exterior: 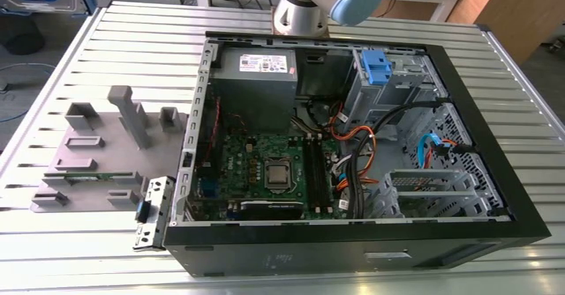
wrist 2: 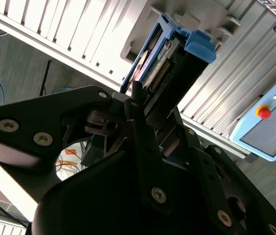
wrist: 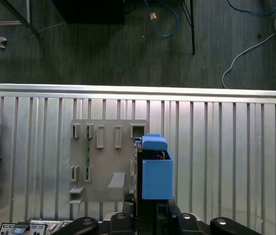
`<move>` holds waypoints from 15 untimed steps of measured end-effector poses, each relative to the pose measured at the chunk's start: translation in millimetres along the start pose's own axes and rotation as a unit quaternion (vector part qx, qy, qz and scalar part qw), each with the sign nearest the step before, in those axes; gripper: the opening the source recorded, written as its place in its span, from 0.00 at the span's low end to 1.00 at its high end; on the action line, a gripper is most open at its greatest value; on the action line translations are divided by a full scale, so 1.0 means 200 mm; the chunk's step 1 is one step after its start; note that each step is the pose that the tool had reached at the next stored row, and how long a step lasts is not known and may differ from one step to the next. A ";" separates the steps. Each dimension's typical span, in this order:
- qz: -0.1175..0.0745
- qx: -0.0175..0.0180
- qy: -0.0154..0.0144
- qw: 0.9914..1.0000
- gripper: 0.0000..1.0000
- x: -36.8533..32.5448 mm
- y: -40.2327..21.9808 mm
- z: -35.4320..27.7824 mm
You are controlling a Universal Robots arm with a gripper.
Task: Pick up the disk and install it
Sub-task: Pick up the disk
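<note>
In the second wrist view, the disk (wrist 2: 163, 68) is a flat metal drive with blue plastic side rails and a row of connector pins showing. My gripper (wrist 2: 150, 105) is shut on it, with a black finger (wrist 2: 137, 98) pressed against its side. In the first wrist view the disk (wrist: 156, 171) appears end-on as a blue block above the gripper (wrist: 150, 215). It hangs high over the edge of the grey fixture plate (wrist: 103, 161), clear of the plate. In the exterior view the arm's joint (exterior: 322, 4) stands behind the open computer case (exterior: 353, 255).
The case lies open on the slatted metal table (exterior: 115, 37). A blue plastic clip (exterior: 375, 67) sits in its drive cage and loose cables (exterior: 353, 149) cross the middle. The grey fixture plate (exterior: 97, 156) lies at the exterior view's left. A pendant with a red button (wrist 2: 270, 122) rests on the table.
</note>
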State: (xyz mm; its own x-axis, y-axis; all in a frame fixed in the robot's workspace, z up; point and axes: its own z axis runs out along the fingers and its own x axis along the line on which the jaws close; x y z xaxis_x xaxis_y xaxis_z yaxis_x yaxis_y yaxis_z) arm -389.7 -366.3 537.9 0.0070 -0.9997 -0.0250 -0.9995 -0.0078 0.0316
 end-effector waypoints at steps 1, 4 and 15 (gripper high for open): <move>0.000 0.000 0.000 1.000 0.35 0.000 -0.004 0.000; 0.000 0.000 0.000 1.000 0.35 0.000 -0.014 -0.001; 0.000 0.000 0.000 1.000 0.35 0.000 -0.049 -0.002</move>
State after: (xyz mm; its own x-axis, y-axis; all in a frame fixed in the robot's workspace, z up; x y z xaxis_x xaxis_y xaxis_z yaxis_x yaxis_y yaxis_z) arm -379.9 -366.3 537.9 0.0070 -0.9997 -0.0249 -0.9995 -0.0078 0.0316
